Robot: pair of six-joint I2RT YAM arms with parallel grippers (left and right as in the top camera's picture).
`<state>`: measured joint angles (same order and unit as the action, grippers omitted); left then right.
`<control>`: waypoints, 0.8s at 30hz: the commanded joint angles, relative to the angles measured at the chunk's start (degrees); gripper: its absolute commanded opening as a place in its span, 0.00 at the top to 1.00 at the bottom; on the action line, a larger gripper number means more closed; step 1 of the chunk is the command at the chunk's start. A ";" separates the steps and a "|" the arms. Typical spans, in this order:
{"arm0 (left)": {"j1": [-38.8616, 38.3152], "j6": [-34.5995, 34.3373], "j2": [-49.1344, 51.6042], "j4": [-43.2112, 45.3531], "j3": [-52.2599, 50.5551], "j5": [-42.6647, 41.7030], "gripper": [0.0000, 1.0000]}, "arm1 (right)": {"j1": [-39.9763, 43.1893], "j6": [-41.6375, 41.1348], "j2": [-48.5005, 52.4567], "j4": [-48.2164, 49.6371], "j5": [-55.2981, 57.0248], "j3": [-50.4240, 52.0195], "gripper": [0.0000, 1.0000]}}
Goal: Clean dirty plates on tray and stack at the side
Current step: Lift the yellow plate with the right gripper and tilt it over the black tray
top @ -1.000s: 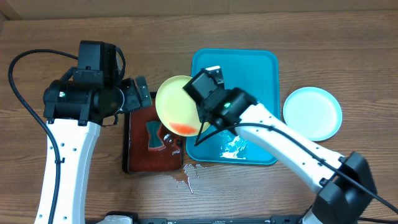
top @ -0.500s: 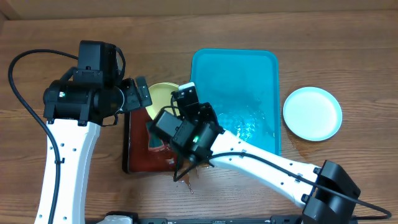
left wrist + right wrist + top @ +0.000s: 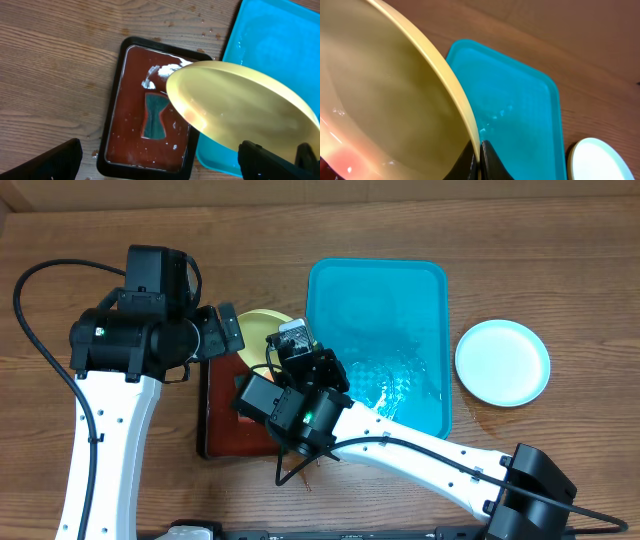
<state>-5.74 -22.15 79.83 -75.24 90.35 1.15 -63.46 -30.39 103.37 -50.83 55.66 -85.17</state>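
Note:
My right gripper (image 3: pixel 479 159) is shut on the rim of a yellow-green rimmed plate (image 3: pixel 385 100) and holds it tilted. In the overhead view this plate (image 3: pixel 260 330) hangs over the far end of the black tray, left of the turquoise tray (image 3: pixel 420 290), with my right gripper (image 3: pixel 285 352) beside it. The left wrist view shows the plate (image 3: pixel 240 115) with a reddish smear near its lower edge. My left gripper (image 3: pixel 162 167) is open and empty above the black tray, close to the plate (image 3: pixel 228 332). A light blue rimmed plate (image 3: pixel 502 362) lies on the table right of the tray. A third plate is out of view.
The black tray with reddish-brown liquid (image 3: pixel 132 145) stands left of the turquoise tray and holds a teal hourglass-shaped piece (image 3: pixel 156 116) and white foam (image 3: pixel 162 71). Wet splashes (image 3: pixel 300 465) lie on the wooden table in front of it. The turquoise tray's floor is wet.
My right arm has swung the yellow-green plate left, from the turquoise tray's left edge to over the black tray. The left arm has not moved.

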 commanded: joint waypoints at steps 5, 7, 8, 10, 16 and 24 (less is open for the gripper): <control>0.11 0.28 -0.35 0.07 0.50 0.76 0.00 | -0.02 6.51 -0.44 4.46 5.40 -0.63 0.96; 0.11 0.28 -0.35 0.09 0.50 0.74 0.00 | -0.02 6.67 -0.44 4.96 5.44 -0.63 0.96; 0.11 0.28 -0.35 0.07 0.50 0.74 0.00 | -0.02 6.67 -0.44 5.07 5.44 -0.63 0.96; 0.11 0.28 -0.35 0.07 0.50 0.74 0.00 | -0.02 6.67 -0.44 5.16 5.66 -0.63 0.96; 0.11 0.28 -0.35 0.09 0.50 0.76 0.00 | -0.68 6.88 -0.44 4.46 9.09 -0.63 0.96; 0.11 0.28 -0.35 0.09 0.50 0.76 0.00 | -3.13 6.86 -0.44 4.31 11.82 -0.63 0.96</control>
<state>-5.74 -22.15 79.83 -75.24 90.35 1.15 -65.25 -23.51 103.37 -46.74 64.64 -85.17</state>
